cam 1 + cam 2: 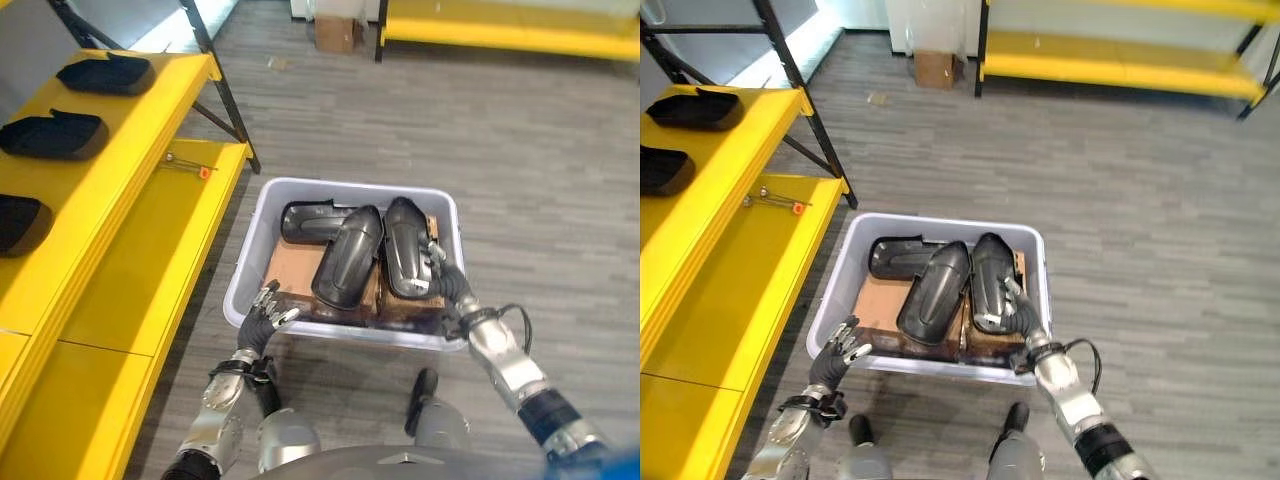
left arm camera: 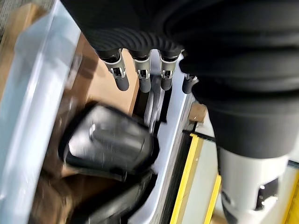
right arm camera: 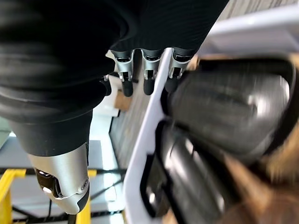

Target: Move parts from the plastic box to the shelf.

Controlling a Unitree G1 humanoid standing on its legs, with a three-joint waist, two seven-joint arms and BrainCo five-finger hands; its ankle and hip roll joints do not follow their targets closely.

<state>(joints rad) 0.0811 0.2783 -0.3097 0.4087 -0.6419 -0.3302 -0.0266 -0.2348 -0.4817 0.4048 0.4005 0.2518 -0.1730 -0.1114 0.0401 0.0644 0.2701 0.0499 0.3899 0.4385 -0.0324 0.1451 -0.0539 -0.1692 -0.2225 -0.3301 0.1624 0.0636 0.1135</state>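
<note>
At box's near rim | right hand [image 1: 447, 281] fingers reaching over right-most part [image 1: 405, 247], grip uncertain | left hand [image 1: 262, 314] fingers relaxed, empty | three black parts on cardboard in plastic box [image 1: 352, 190] | likely stiff, light, glossy-slick: grasp across narrow width | shelf [image 1: 150, 240] left.

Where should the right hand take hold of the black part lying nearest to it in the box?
Probably at its near broad end, from above: the rightmost black part lies lengthwise along the plastic box wall, domed side up, and the right hand is at that end.
</note>
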